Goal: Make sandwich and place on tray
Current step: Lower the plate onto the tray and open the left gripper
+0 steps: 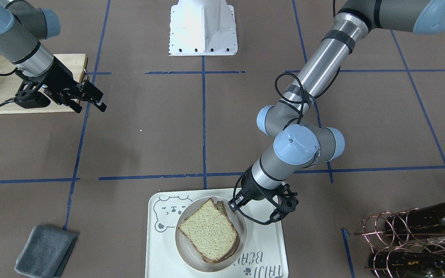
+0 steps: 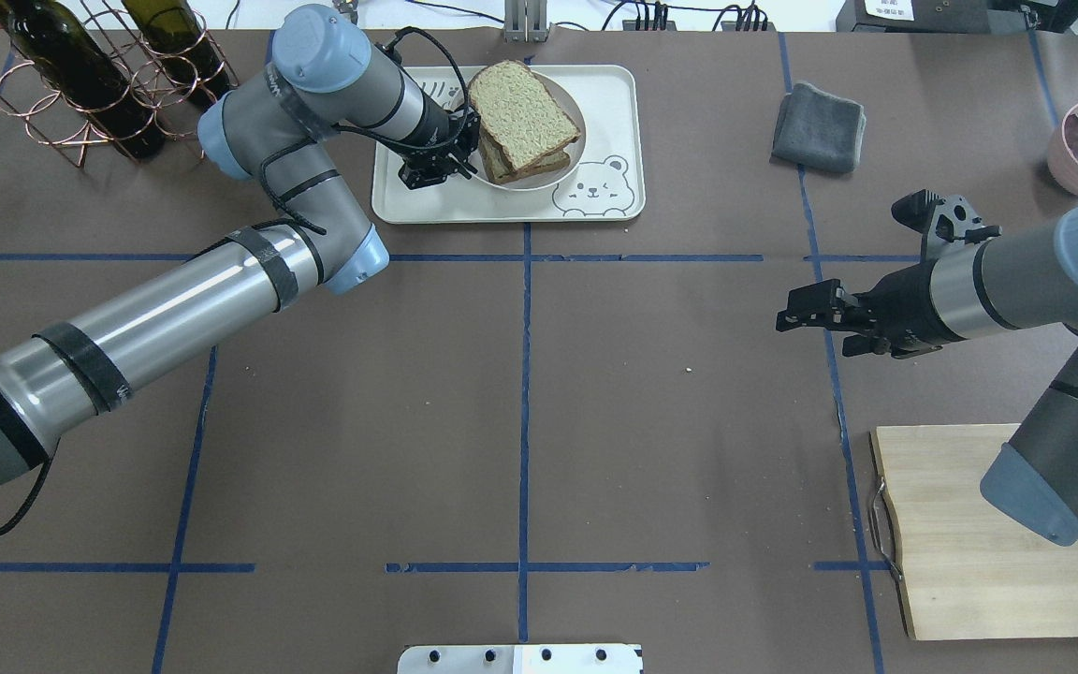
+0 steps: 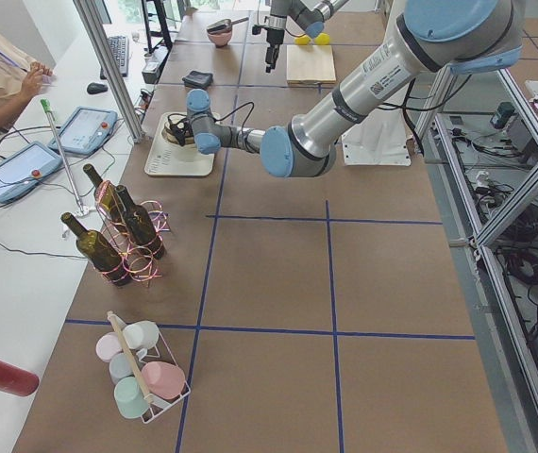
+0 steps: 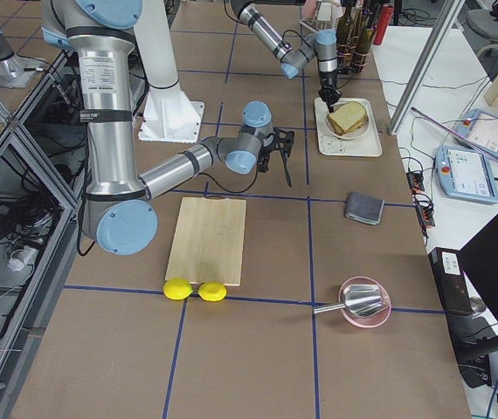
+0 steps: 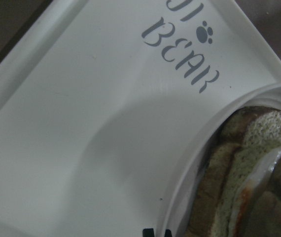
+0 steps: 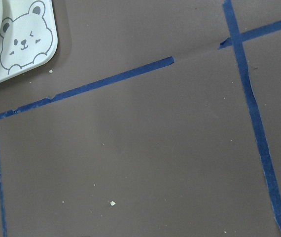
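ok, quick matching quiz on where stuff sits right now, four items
Things:
1. sandwich
2. grey cloth
3. lemons
4. wine bottles

Places:
A. in the wire rack
B. on the plate that sits on the tray
C. beside one end of the cutting board
D. by itself on the bare table

Pairs: 1-B, 2-D, 3-C, 4-A

My brown table (image 2: 670, 449) carries the tray (image 2: 614, 103) beneath my left claw (image 2: 466, 154), with a grey cloth (image 2: 818, 129) and a cutting board (image 2: 960, 543) to its right.
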Controlling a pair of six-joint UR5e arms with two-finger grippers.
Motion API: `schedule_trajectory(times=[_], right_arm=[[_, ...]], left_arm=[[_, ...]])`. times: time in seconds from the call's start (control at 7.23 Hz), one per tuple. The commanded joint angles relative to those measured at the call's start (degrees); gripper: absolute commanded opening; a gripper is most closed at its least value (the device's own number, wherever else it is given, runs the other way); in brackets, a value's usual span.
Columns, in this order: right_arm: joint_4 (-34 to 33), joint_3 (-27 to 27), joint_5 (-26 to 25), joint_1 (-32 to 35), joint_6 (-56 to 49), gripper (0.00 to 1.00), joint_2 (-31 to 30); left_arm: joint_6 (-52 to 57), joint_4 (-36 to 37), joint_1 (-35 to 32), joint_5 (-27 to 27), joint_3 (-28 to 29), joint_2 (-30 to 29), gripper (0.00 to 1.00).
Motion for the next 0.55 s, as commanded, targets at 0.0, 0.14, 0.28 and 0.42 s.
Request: schedule_trajectory(times=[0.0, 0.14, 0.28, 0.42], right_arm=[[0.00, 0.01, 0.09, 0.00, 0.09, 1.00, 0.04], [0.09, 0.01, 0.00, 0.00, 0.09, 1.00, 0.04], [0.09, 0.01, 0.00, 0.00, 0.09, 1.00, 0.13], [0.09, 0.01, 0.00, 0.00, 0.09, 1.00, 0.22]], left_arm=[[0.04, -2.19, 1.29, 1.16, 0.59, -0.06, 0.59], [0.21, -2.20, 1.30, 1.17, 0.33, 0.20, 0.60], [0.13, -2.12, 1.04, 1.17, -1.24, 0.55, 0.60], [0.39, -1.77, 0.25, 0.90, -5.52, 2.64, 0.60]])
